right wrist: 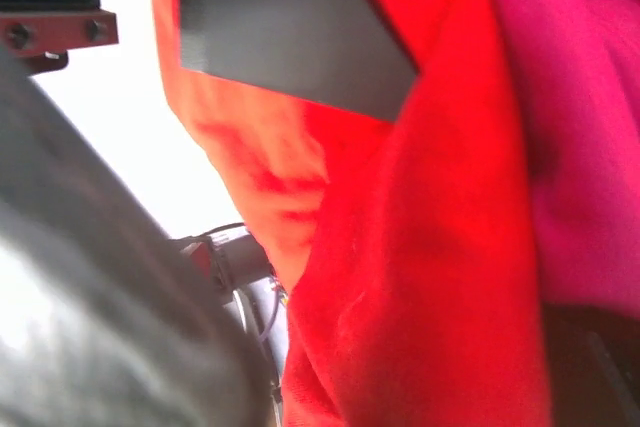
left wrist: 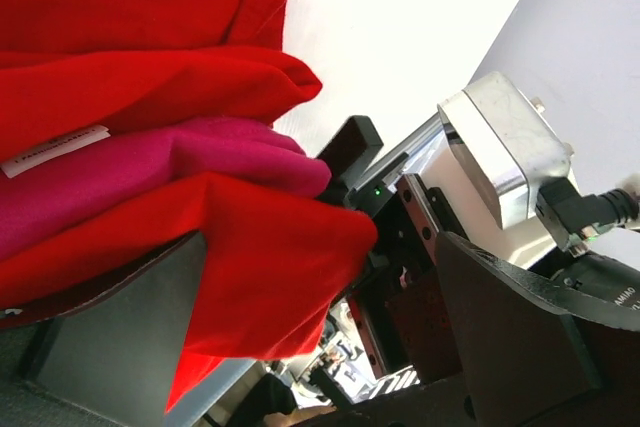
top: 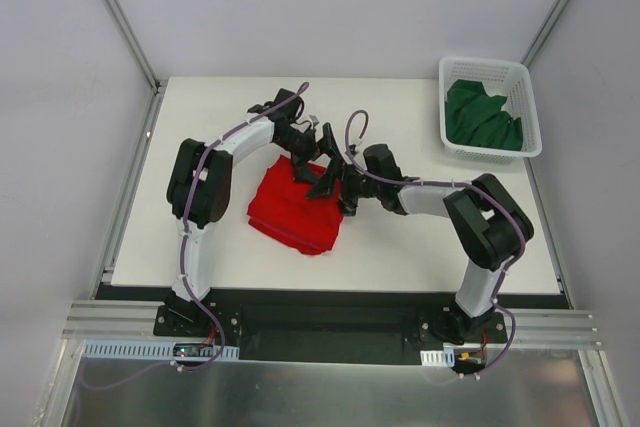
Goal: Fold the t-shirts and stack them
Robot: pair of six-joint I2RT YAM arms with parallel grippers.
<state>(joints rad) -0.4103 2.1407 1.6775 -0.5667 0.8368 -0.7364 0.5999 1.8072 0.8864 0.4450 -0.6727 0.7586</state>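
Top view, shirts: the red shirt (top: 293, 212) lies folded in the middle of the tabletop (top: 400, 247). The green shirt (top: 482, 117) sits bunched in the basket (top: 487, 65) at the far right, and I judge it is not yet folded.
Top view, hands: my left hand (top: 303, 157) and right hand (top: 328, 179) meet close together at the red shirt's far right corner, probably to square or take that edge.
Left wrist, stack: a pink shirt (left wrist: 150, 182) lies sandwiched between red layers, so the red seems folded around it.
Left wrist, left hand: fingers (left wrist: 120, 327) spread wide with a red fold between them, nothing pinched.
Left wrist, writing: a white tag (left wrist: 55, 150) between red and pink carries print too small to read.
Right wrist, right hand: fingers apart as well. One pad (right wrist: 290, 37) lies against red cloth with pink beside it, not clamped.
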